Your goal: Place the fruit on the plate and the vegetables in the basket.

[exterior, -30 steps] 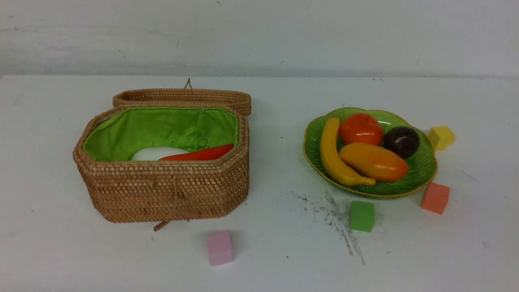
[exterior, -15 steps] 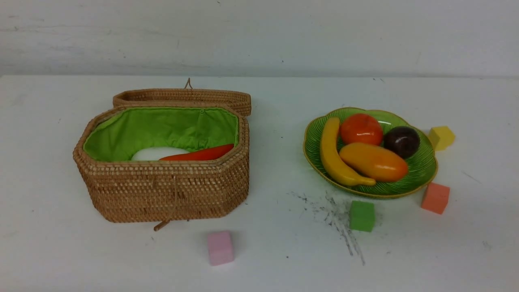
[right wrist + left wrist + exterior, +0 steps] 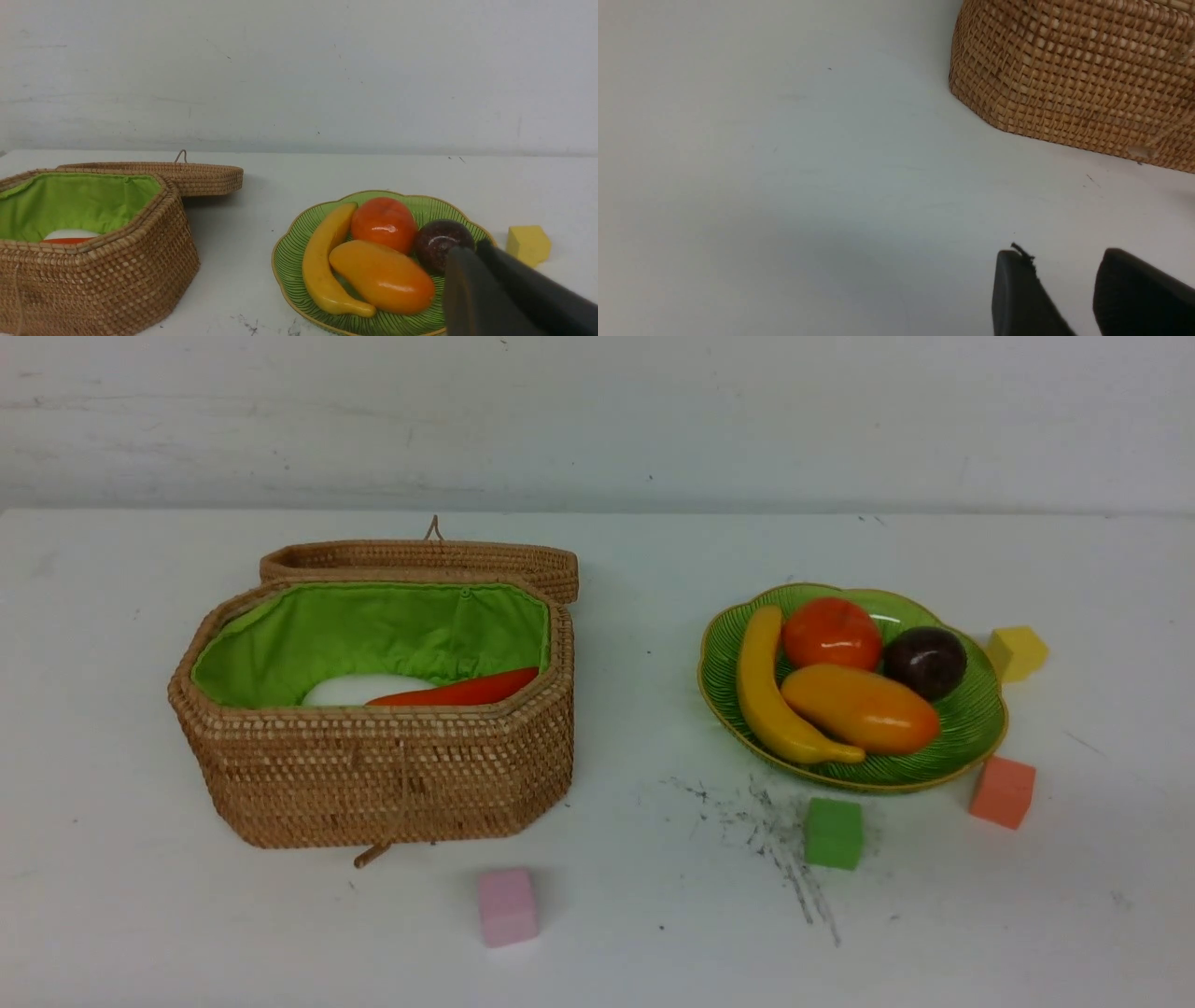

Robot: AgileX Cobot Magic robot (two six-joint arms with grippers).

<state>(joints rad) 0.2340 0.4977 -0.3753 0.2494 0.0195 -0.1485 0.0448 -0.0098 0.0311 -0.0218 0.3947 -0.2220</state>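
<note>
The wicker basket (image 3: 373, 765) stands open at the left, and a white radish (image 3: 359, 689) and an orange-red carrot-like piece (image 3: 462, 691) show inside it. On the green plate (image 3: 980, 728) at the right lie a banana (image 3: 766, 691), a persimmon (image 3: 831, 633), a mango (image 3: 859, 709) and a mangosteen (image 3: 924, 661). Neither arm shows in the front view. My left gripper (image 3: 1062, 252) is open over bare table beside the basket's wall (image 3: 1073, 79), nothing between its fingers. My right gripper (image 3: 472, 246) is shut and empty, hovering in front of the plate (image 3: 289, 247) near the mangosteen (image 3: 437, 242).
The basket's lid (image 3: 420, 563) lies folded back behind it. Foam cubes lie loose on the table: pink (image 3: 507, 905) near the front, green (image 3: 833, 833) and orange (image 3: 1002, 791) in front of the plate, yellow (image 3: 1016, 651) to its right. Dark scuff marks (image 3: 775, 840) streak the tabletop.
</note>
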